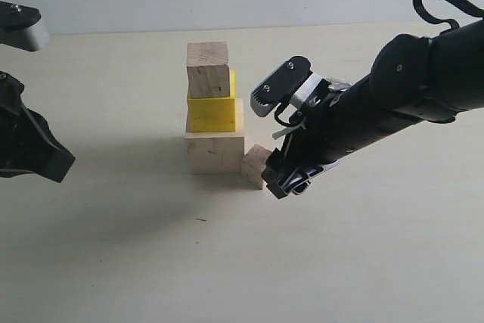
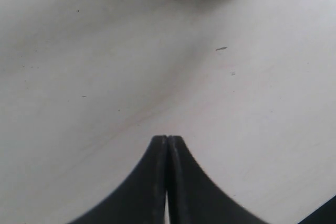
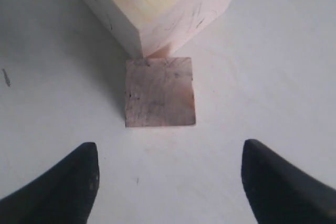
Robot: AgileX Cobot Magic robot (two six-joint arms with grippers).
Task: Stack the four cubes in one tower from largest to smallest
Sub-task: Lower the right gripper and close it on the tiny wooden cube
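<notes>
– Right wrist view has the smallest wooden cube (image 3: 160,92) lying flat on the table (image 3: 294,103), tight by a lower corner of the large pale cube (image 3: 168,19). Touching or just apart, I can't tell. How far along is the tower?
– Three high: large pale cube, yellow cube (image 1: 212,110), then the second small wooden cube (image 1: 208,69) on top. Right gripper (image 3: 169,149) is spread wide and empty, its jaws either side of the last cube's line but short of it.
– So the pick comes next, I'd say. Advice?
– Come in square to its faces, centre it between the fingers, and close gently. The tower's base sits just behind, so a push forward could shake it. Lift straight up before crossing over.
– Left gripper (image 2: 167,145)?
– Pressed shut, holding nothing, well off to the side.
</notes>
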